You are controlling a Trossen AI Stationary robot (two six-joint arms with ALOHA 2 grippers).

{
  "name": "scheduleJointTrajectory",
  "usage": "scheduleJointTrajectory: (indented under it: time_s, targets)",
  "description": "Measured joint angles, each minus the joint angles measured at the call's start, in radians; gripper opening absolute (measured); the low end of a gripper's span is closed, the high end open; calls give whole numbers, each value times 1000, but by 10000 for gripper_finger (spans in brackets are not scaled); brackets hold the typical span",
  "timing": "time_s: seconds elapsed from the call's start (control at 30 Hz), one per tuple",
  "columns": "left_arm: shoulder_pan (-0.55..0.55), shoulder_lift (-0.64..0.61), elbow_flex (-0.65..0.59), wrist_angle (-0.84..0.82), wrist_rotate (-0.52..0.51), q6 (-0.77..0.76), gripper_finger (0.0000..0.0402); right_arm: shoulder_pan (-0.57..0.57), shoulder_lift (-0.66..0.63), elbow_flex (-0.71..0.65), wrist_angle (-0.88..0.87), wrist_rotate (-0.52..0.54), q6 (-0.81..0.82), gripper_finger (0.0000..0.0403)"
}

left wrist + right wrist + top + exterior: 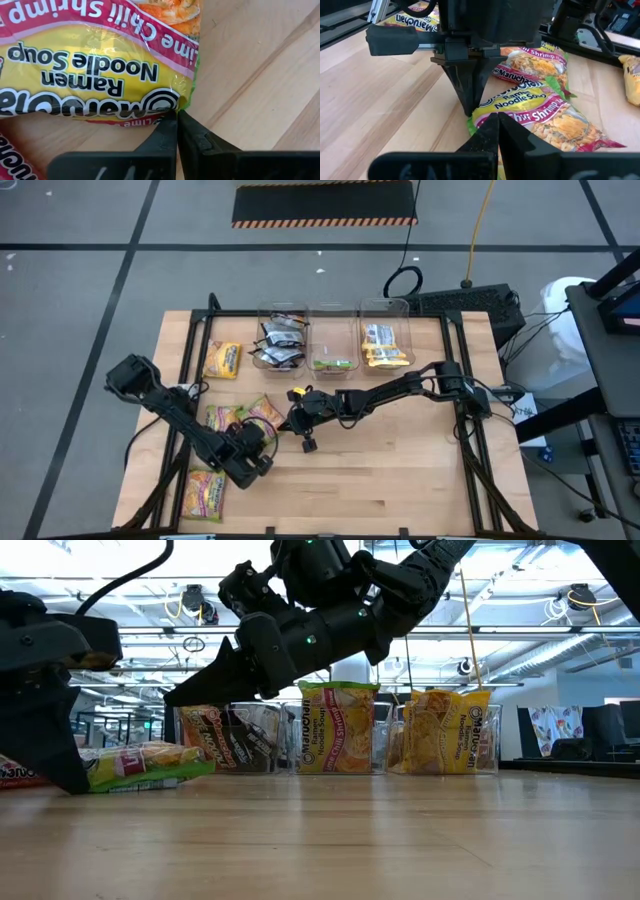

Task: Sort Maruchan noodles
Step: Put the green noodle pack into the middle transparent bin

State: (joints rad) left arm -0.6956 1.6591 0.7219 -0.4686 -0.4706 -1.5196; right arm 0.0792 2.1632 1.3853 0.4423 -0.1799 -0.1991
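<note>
Progress: the sort is being judged as partly done. Three clear bins [335, 310] are standing in a row at the far edge of the tabletop [400, 480], each holding one kind: black packets [280, 343] in the left bin, a lime packet [331, 364] in the middle bin, yellow packets [384, 345] in the right bin.

Left to sort: several packets are lying loose on the left side of the tabletop. A yellow one [222, 360] is lying beside the black bin, two lime-and-pink ones [242, 418] are lying between the hands, and another [206, 492] is lying near the front edge.

Left hand [177, 116]: the fingers are being pressed together at the corner of a lime packet [95, 65], pinching its edge, as the left wrist view shows.

Right hand [497, 118]: the fingers are being held pressed together with nothing between them. It is hovering just beside the same lime packet [545, 117], facing the left hand [470, 107] across it.

Next, as a judgement: the pinched lime packet is being readied for the middle bin.
</note>
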Motion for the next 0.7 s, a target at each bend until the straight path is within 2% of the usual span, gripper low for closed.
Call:
scheduleJointTrajectory:
  time_s: [0.23,0.7]
  targets:
    - [1,-92,-5,-34,15,22,2,1,-34,0,-30,0,4,0]
    - [2,-227,-1,-128,-24,35,1,2,-47,1,-104,-1,4,0]
